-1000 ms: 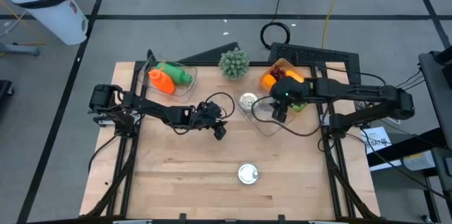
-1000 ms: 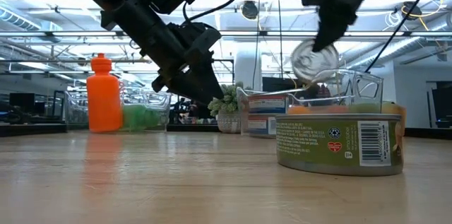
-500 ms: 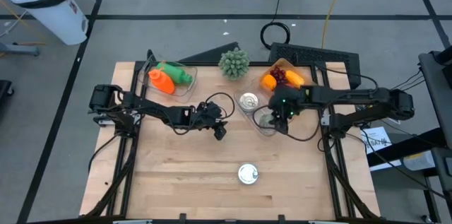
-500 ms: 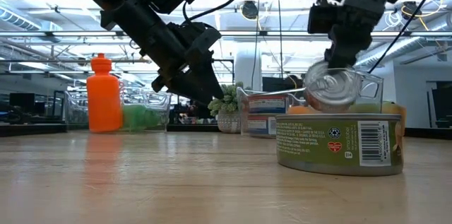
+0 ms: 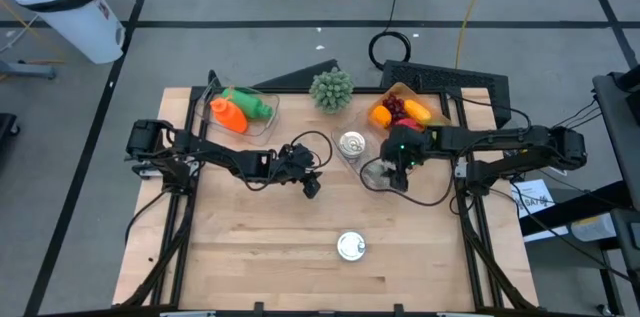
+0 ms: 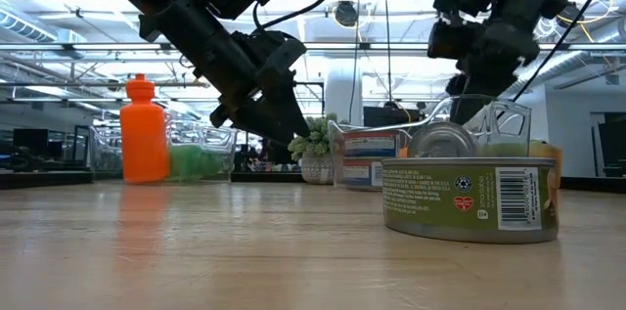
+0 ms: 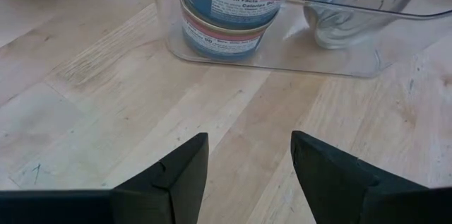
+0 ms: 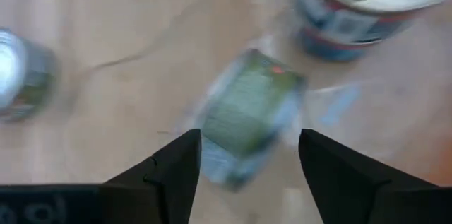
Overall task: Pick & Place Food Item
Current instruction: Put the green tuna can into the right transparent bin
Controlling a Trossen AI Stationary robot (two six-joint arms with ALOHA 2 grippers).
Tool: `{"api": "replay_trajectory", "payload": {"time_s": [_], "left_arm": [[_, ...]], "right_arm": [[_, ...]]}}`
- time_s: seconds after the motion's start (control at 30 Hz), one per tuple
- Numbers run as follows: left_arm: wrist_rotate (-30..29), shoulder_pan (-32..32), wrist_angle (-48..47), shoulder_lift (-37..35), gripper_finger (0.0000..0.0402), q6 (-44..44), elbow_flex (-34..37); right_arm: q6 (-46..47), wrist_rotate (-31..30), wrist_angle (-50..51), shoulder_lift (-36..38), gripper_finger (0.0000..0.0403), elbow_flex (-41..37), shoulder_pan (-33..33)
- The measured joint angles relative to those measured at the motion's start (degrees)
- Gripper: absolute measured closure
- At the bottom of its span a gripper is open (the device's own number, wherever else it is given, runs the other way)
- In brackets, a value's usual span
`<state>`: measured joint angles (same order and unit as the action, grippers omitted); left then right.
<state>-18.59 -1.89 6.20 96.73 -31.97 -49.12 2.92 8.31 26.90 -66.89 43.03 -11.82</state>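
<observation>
A green-labelled can [image 7: 360,5] lies tilted on its side inside a clear container [image 7: 282,58] at the table's middle right, beside a blue-and-red can [image 7: 229,19] that stands upright in it. My right gripper [image 8: 251,139] hovers open just above the green can [image 8: 247,114], its fingers clear of it; the low view shows the right gripper [image 6: 468,95] over the green can [image 6: 442,141]. My left gripper [image 5: 312,187] hangs open over bare wood at the table's centre, nothing between its fingers [image 7: 180,171].
Another green-labelled can [image 5: 350,246] stands near the table's front edge. A clear bin with an orange bottle [image 5: 228,114] sits at the far left, a small potted plant [image 5: 331,90] at the far middle, and a tray of fruit [image 5: 400,110] at the far right.
My right gripper has come down over the clear container with the green can, tipping further downward. It has then opened and let go. The can has dropped into the container and lies tilted beside the blue-and-red can.
</observation>
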Motion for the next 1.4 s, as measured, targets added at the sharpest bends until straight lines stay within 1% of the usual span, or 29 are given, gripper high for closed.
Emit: {"api": "replay_trajectory", "payload": {"time_s": [0.17,0.23,0.3,0.4,0.5,0.77,0.87,1.07,1.3,1.4], "left_arm": [[0.0,0.0,0.0,0.0,0.0188,0.0,0.0],[0.0,0.0,0.0,0.0,0.0188,0.0,0.0],[0.0,0.0,0.0,0.0,0.0188,0.0,0.0],[0.0,0.0,0.0,0.0,0.0188,0.0,0.0],[0.0,0.0,0.0,0.0,0.0188,0.0,0.0],[0.0,0.0,0.0,0.0,0.0188,-0.1,0.0],[0.0,0.0,0.0,0.0,0.0188,-0.1,0.0],[0.0,0.0,0.1,0.0,0.0188,-0.2,0.0],[0.0,0.0,0.5,0.0,0.0188,-0.2,0.0],[0.3,0.0,2.7,0.0,0.0188,-0.2,0.0]], "right_arm": [[-3.2,-13.0,-0.4,0.0,0.0179,0.0,1.1],[-2.9,-15.9,-0.5,0.0,0.0179,0.0,1.8],[-0.6,-15.2,-1.6,0.2,0.0179,0.0,2.4],[3.3,-12.5,-4.7,0.3,0.0179,0.0,3.3],[3.9,-12.7,-5.9,-0.5,0.0171,0.0,4.1],[10.4,-12.5,-5.7,-6.1,0.0094,0.1,4.9],[12.8,-12.6,-6.0,-7.8,0.008,0.1,4.9],[18.9,-12.5,-7.5,-8.1,0.0081,0.1,4.8],[17.6,-6.8,-8.1,-3.8,0.0084,0.1,4.8],[16.9,-6.4,-8.4,-0.9,0.0084,0.1,4.8]]}}
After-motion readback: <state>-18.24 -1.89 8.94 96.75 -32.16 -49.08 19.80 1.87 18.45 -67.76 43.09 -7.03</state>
